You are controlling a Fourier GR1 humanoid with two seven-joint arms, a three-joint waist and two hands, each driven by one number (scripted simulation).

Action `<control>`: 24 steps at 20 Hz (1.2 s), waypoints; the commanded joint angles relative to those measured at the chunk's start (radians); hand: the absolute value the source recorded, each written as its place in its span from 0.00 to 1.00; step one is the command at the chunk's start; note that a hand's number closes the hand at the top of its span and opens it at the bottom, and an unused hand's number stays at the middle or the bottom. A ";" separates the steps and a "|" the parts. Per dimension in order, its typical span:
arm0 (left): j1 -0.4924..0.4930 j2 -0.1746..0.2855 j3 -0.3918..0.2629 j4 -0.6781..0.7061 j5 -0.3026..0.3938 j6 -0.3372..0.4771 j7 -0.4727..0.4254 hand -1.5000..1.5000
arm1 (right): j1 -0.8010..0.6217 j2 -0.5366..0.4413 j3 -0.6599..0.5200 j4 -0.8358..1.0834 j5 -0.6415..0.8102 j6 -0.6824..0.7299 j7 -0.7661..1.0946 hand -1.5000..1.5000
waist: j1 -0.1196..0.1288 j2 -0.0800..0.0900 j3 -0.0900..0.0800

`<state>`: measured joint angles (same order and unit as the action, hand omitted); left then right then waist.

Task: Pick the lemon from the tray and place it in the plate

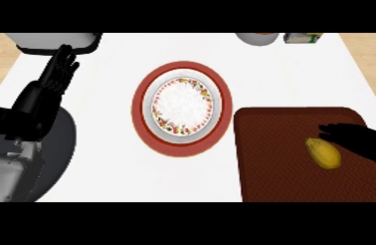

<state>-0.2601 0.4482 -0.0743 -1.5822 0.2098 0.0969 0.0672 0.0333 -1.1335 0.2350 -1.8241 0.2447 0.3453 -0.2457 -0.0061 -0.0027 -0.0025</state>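
Closest to the viewer, the left forearm (21, 164) is coming in at the lower left, a bulky grey shell giving way to black segments higher up. Its left hand (62, 68) is resting near the upper left edge of the smooth white counter (294, 74), fingers straight and pointing up, holding nothing.

At the lower right a rectangular tray (279, 159) with rounded corners is lying flat, its dark reddish-brown surface showing a fine woven-looking grain. The lemon (324, 153) is sitting on the right part of this tray: a small, elongated yellow oval with a slightly pointed upper end, lying at a slant.

From the right edge the black right hand (356, 139) is reaching over the tray. Its fingers are stretching leftward and look spread rather than curled, and they are not wrapping round anything. The lemon is lying just below and to the left of them, its upper right side touching or all but touching the dark fingers; most of the fruit is showing uncovered.

Just to the left of the tray, at the counter's middle, the round plate (182, 135) is lying, with a broad matte red rim, a white band, a ring of small red and orange flowers, and a pale speckled centre.
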 commanded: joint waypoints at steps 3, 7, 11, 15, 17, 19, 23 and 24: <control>-0.070 -0.027 0.008 0.077 -0.031 -0.023 -0.019 0.50 | -0.073 0.073 0.094 -0.005 0.144 0.088 0.160 0.00 | 0.008 0.006 0.002; -0.020 -0.009 0.045 -0.040 -0.003 -0.056 0.061 0.50 | -0.113 0.140 0.058 0.086 0.225 0.101 0.128 0.00 | 0.013 0.003 0.003; 0.013 -0.057 0.044 0.036 -0.048 -0.053 -0.044 0.50 | -0.094 0.177 0.052 0.114 0.325 0.060 0.154 0.00 | 0.006 0.004 0.002; 0.016 -0.076 0.038 -0.025 -0.074 -0.046 0.004 0.50 | -0.139 0.281 0.106 0.196 0.431 0.083 0.193 0.00 | 0.010 0.003 0.003; 0.030 -0.048 0.077 -0.033 -0.045 -0.083 0.017 0.50 | -0.157 0.251 0.081 0.274 0.459 0.094 0.131 0.00 | 0.012 0.003 0.003; 0.021 -0.084 0.054 -0.006 -0.088 -0.059 0.004 0.50 | -0.129 0.338 0.119 0.306 0.522 0.028 0.158 0.00 | 0.009 0.004 0.003; -0.053 -0.064 0.116 0.018 -0.061 -0.104 0.055 0.50 | -0.158 0.378 0.107 0.332 0.572 0.080 0.130 0.00 | 0.006 0.003 0.003; -0.013 -0.083 0.097 0.014 -0.074 -0.116 0.009 0.50 | -0.155 0.310 0.058 0.405 0.563 0.069 0.013 0.00 | 0.007 0.003 0.003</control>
<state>-0.2779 0.3791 0.0137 -1.5772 0.1447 0.0048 0.0901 -0.1269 -0.8170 0.3148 -1.4976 0.7576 0.4238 -0.1446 0.0022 0.0008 0.0002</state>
